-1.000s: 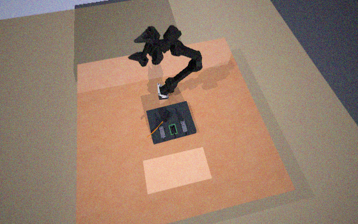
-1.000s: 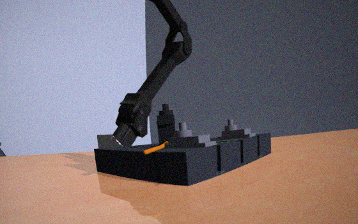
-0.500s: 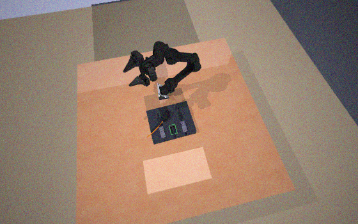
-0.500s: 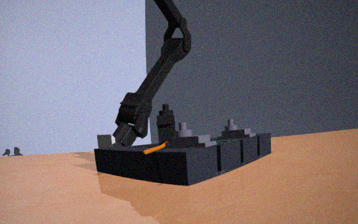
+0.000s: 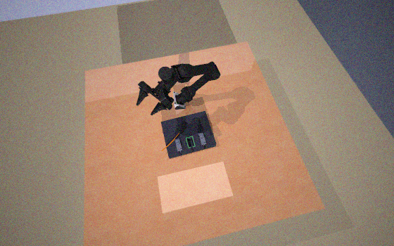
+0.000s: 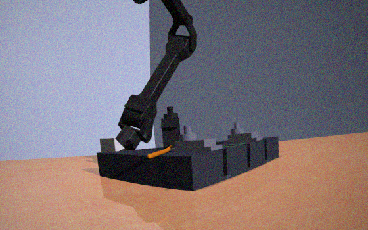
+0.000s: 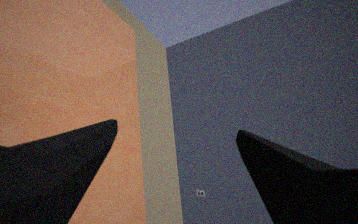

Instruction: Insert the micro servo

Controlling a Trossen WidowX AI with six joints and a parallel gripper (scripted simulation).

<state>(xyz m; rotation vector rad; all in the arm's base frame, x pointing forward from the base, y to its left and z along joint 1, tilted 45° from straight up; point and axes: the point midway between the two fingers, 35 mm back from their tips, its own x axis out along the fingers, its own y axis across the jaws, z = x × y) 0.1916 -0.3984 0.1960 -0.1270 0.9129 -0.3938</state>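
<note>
The dark deck (image 5: 207, 121) (image 6: 148, 169) lies mid-table. Its green-marked pocket (image 5: 190, 142) is empty, between two seated grey servos (image 5: 178, 147) (image 5: 202, 139). The loose micro servo (image 5: 182, 126) (image 6: 170, 126) is dark and stands upright on the deck's far part, shaft up. Its orange cable (image 5: 170, 142) (image 6: 159, 152) trails over the deck's edge. My gripper (image 5: 145, 109) (image 7: 179, 130) is open and empty. It is raised, behind and to the left of the deck, well away from the servo, and looks out at the floor and wall. It is out of frame in the exterior view.
The arm's base (image 5: 178, 102) (image 6: 131, 138) stands just behind the deck, with the lower link (image 6: 161, 79) rising above it. A pale rectangle (image 5: 194, 186) is marked on the orange table in front of the deck.
</note>
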